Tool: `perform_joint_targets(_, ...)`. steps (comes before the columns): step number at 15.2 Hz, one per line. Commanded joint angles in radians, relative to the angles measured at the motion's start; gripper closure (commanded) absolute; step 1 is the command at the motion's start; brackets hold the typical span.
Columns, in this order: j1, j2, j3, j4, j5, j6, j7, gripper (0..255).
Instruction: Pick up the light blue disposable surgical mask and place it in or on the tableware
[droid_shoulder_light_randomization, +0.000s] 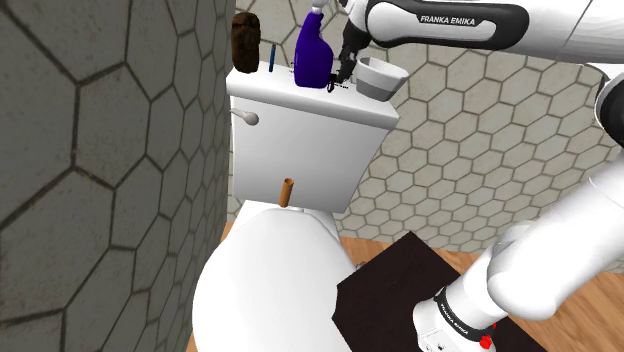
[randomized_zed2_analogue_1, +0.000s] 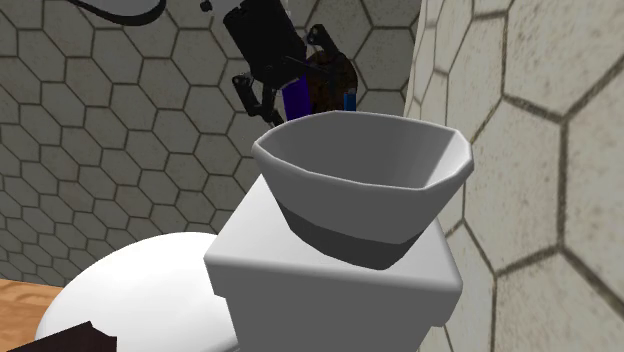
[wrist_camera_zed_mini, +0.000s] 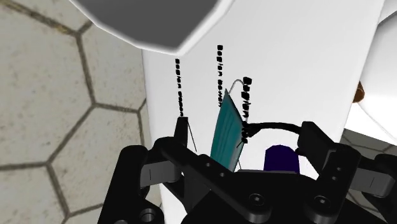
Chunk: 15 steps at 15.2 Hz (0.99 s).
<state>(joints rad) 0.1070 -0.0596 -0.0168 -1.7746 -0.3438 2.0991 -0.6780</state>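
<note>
Mask (wrist_camera_zed_mini: 228, 130), teal-blue and seen edge-on, stands upright just ahead of the black gripper (droid_shoulder_light_randomization: 345, 70) above the white toilet tank lid (droid_shoulder_light_randomization: 290, 98). These angles do not show whether the gripper is clamped on it or merely straddling it.

In the shoulder view the grey-and-white bowl (droid_shoulder_light_randomization: 381, 76) sits just beside the gripper at three o'clock. A purple spray bottle (droid_shoulder_light_randomization: 313, 52) stands close at nine o'clock.

Trouble looks likeliest in that tight gap. A sideways move toward three o'clock could bump the bowl's rim and push it along the narrow lid toward its open right end. A swing the other way could topple the bottle. The mask itself looks stiff. If the hold is thin, it may slip free or its ear loop (wrist_camera_zed_mini: 236, 81) may snag. It could then lie over the rim rather than land inside, or fall to the toilet (droid_shoulder_light_randomization: 265, 270) at six o'clock.
</note>
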Motion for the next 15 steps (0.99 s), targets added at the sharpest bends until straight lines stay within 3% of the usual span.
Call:
perform_joint_targets(1,-0.002,0.017,-0.002,0.003,-0.002,0.021,-0.009,0)
perform_joint_targets(6,-0.011,0.052,-0.012,-0.021,-0.007,0.082,-0.006,0)
perform_joint_targets(14,-0.011,0.052,-0.012,-0.021,-0.007,0.082,-0.006,0)
perform_joint_targets(15,-0.011,0.052,-0.012,-0.021,-0.007,0.082,-0.006,255)
